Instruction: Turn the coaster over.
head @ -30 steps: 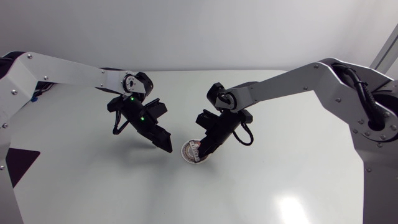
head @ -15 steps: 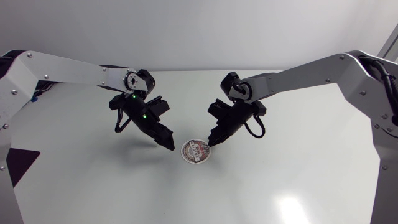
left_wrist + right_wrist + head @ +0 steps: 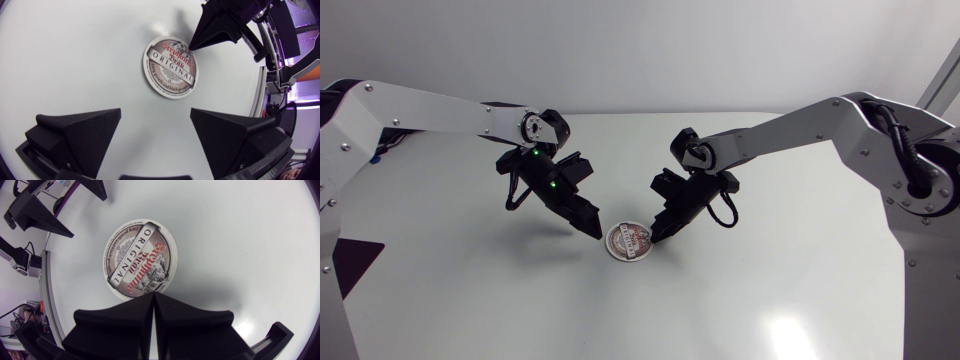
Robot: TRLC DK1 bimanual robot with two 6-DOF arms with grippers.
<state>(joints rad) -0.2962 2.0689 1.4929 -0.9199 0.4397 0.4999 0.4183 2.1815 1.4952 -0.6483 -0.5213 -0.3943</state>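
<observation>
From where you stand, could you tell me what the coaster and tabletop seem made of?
The coaster looks like matte paperboard: a thin flat disc with printed artwork. The tabletop is smooth white, perhaps laminate or coated board, slightly glossy: it shows a soft glare patch.

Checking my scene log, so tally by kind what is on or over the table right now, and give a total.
Coaster: 1, the round printed coaster, flat on the table.
Pincers: 2, the left pincer, open, and the right pincer, shut on nothing, its tip at the coaster's edge.
Total: 3
</observation>
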